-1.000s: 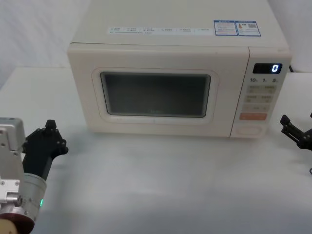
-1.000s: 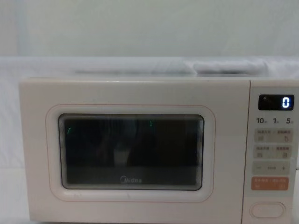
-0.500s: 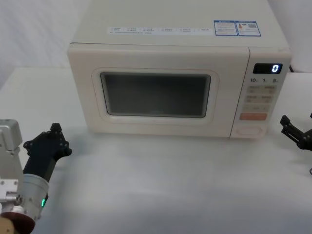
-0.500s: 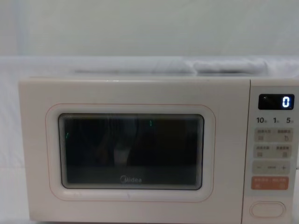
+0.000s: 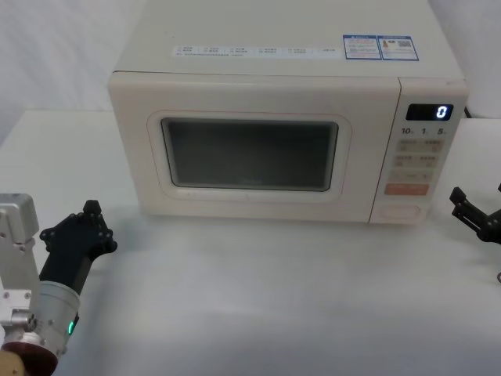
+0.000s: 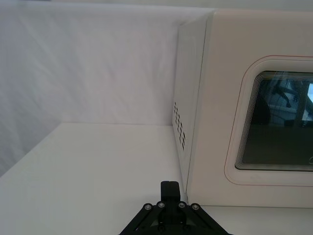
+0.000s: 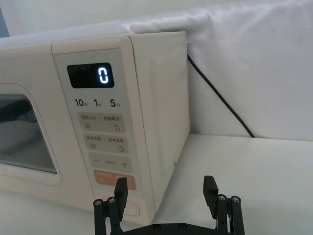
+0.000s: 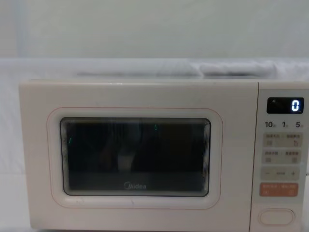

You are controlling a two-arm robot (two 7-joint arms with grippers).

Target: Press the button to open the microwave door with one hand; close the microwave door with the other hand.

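The microwave [image 5: 282, 117] is seen standing on the white counter [image 5: 258, 298], towards the back, with its front turned to the robot. The microwave door [image 8: 135, 157] is shut flush against the body, its dark window and the grey logo being visible in the chest view. The control strip is found on the right of the front, where a black display [image 8: 286, 105] reading 0 is lit at the top. Below it the small keys and an orange rectangular key [image 8: 278, 189] are arranged, and the button [image 8: 276, 217] is placed at the very bottom of the strip, untouched. The left gripper [image 5: 77, 235] is held low over the counter, near the front left corner of the microwave and apart from it; in the left wrist view its fingers are drawn close together with nothing between them. The right gripper [image 7: 166, 188] is held to the right of the control strip, just beside the oven's front right corner, its fingers [image 7: 211, 186] spread wide and empty. A black cable [image 7: 220, 100] is seen behind the oven.
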